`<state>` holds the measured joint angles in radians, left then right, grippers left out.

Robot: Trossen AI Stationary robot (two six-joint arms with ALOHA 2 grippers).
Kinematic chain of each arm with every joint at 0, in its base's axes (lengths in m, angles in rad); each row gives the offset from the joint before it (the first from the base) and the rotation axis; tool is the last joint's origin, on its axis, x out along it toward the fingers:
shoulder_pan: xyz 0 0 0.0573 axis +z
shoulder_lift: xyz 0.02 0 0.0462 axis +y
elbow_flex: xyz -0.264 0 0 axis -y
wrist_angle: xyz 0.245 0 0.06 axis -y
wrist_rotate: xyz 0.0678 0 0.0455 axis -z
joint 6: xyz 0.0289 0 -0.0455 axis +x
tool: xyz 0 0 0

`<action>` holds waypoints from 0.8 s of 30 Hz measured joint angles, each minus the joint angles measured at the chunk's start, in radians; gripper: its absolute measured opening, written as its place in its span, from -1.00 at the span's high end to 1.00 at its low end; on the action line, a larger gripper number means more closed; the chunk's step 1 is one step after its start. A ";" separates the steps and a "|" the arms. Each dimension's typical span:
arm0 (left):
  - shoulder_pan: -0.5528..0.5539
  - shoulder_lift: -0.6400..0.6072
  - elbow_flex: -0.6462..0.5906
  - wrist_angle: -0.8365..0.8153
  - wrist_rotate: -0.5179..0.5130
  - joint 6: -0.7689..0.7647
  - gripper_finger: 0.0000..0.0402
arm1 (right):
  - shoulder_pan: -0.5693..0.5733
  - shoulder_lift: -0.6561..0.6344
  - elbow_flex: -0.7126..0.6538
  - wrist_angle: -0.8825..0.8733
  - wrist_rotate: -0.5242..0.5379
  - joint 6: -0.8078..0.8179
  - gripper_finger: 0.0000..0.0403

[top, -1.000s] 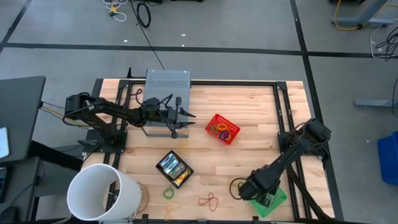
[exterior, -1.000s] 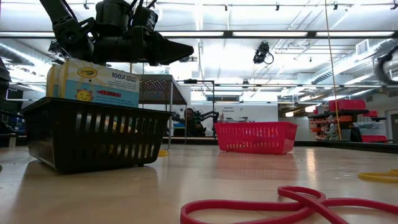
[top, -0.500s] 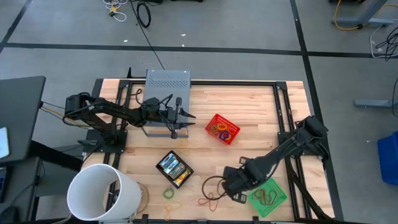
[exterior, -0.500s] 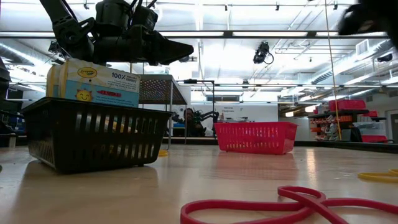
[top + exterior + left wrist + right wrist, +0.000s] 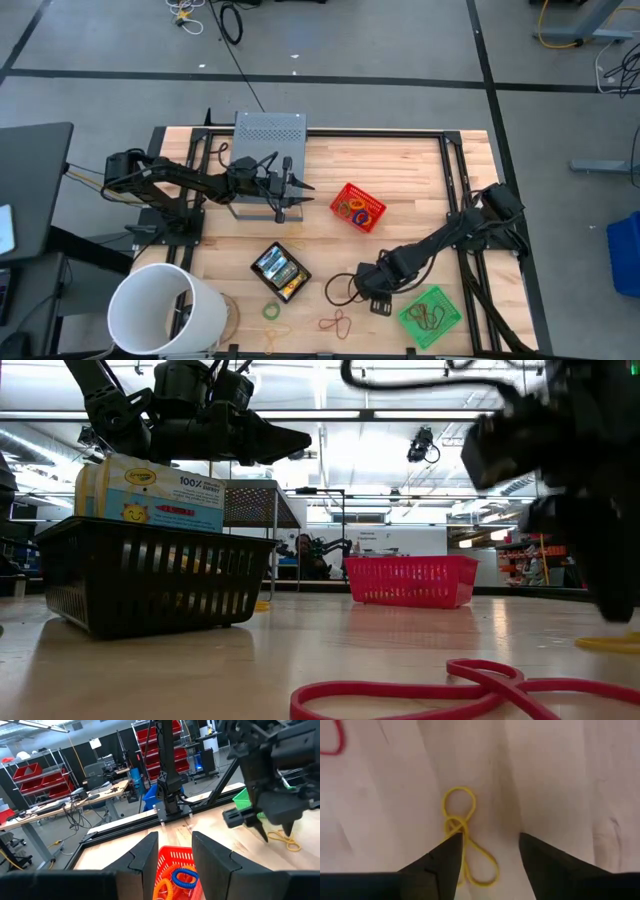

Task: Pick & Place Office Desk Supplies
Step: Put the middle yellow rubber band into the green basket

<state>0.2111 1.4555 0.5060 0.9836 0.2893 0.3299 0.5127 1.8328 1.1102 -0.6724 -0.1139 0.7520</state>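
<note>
Yellow rubber band (image 5: 462,837): loose on bare tabletop near the front edge. Right gripper (image 5: 372,292), just moved off the green basket (image 5: 432,315), is just above the band, fingers parted and empty. Left gripper (image 5: 290,197): idle near the rear edge, half-open, empty.

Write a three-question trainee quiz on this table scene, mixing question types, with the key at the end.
1. True or false: the right gripper is shut on the yellow rubber band.
2. Multiple choice: the basket that holds the crayon boxes is A red, B black, C green.
3. Fill in: the white bucket stands at the corner of the table on the ___ arm's side.

Key
1. False. Its fingers stand apart, and the band lies flat on the wood below them.
2. B, the black basket.
3. left
</note>
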 joint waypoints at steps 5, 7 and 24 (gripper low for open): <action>0.000 0.000 0.000 -0.004 0.000 0.001 0.37 | 0.004 -0.007 -0.077 0.112 0.038 0.003 0.00; 0.000 0.000 0.000 -0.006 0.000 0.003 0.37 | 0.014 -0.008 -0.089 0.128 0.054 0.003 0.02; 0.000 0.000 0.000 -0.016 0.000 0.001 0.37 | 0.103 0.015 -0.092 0.189 0.111 0.018 0.56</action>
<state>0.2111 1.4555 0.5060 0.9672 0.2893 0.3313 0.6155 1.8482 1.0180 -0.4833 -0.0032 0.7702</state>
